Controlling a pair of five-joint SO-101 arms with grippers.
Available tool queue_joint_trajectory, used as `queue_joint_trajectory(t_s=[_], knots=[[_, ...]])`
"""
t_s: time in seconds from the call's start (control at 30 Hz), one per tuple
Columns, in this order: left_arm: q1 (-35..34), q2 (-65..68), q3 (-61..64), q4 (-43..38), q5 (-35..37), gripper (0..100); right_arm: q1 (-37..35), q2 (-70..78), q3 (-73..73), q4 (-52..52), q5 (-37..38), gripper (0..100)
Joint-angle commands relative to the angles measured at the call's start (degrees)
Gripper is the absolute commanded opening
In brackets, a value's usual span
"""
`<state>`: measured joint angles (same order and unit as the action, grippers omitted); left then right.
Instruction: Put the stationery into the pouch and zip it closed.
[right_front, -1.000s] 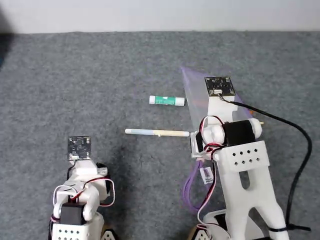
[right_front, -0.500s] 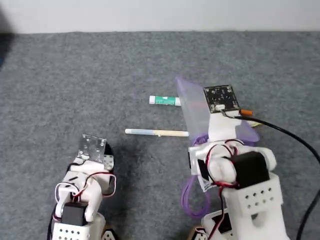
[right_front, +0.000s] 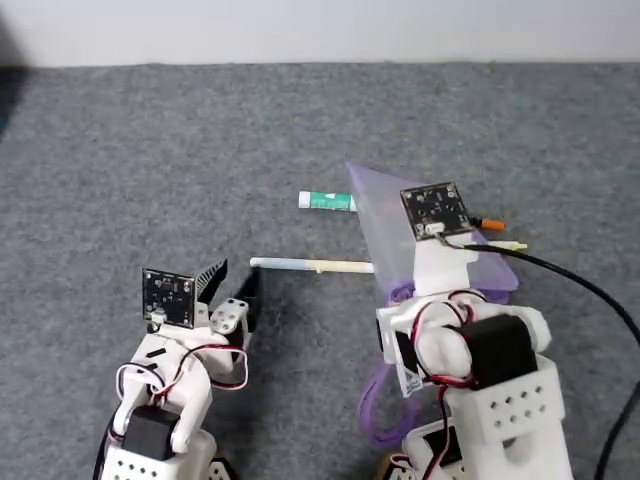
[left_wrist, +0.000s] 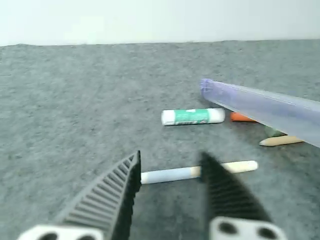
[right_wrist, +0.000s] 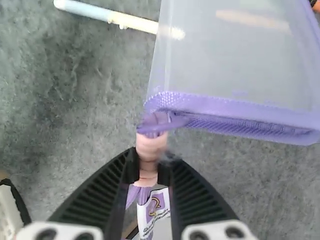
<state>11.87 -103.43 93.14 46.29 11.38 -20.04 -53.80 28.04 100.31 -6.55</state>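
Nothing is reading clearly. A small white tag (right_wrist: 151, 216) is hanging from the pouch (right_wrist: 235, 65), showing a purple emblem and tiny lines too small to make out. The glue stick (left_wrist: 192, 116) is carrying a green label with blurred lettering.

White arm shells (right_front: 520, 440), black servos (right_front: 500, 345), red and white wires (right_front: 185, 362), black ribbed fingers (left_wrist: 112, 200), dark circuit boards (right_front: 435, 208)

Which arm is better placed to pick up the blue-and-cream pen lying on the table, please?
The left. The left gripper is open, with the pen lying just beyond its fingertips. The right gripper is shut on the pull of the pouch, holding it up.
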Motion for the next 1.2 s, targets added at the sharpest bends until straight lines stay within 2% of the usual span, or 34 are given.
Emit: queue_joint_trajectory(t_s=[0.0, 0.27, 0.43, 0.6, 0.83, 1.07, 1.17], knots=[[1.41, -0.79, -3.74, -1.32, 1.32, 27, -1.01, -4.35, -0.35, -0.75, 3.78, 0.8], [1.49, -0.79, -10.42, -1.41, 1.67, 27, -10.07, -8.57, -0.18, -11.12, 11.69, 0.8], [7.21, -0.79, -12.79, -0.7, 2.99, 27, -12.97, -7.69, -0.18, -13.49, 12.31, 0.8], [13.63, -0.79, -12.79, 0.44, 2.9, 27, -13.14, -7.96, -0.09, -10.51, 13.45, 0.8], [14.77, -0.79, -12.79, 0.44, 2.81, 27, -13.05, -10.07, 2.2, -10.24, 15.56, 0.8], [20.48, -0.7, -12.44, 0.44, 2.81, 27, -13.41, -10.51, 2.55, -10.07, 15.56, 0.8], [20.84, -0.7, -11.38, 0.44, 2.64, 27, -13.41, -10.51, 2.55, -10.07, 15.56, 0.8]])
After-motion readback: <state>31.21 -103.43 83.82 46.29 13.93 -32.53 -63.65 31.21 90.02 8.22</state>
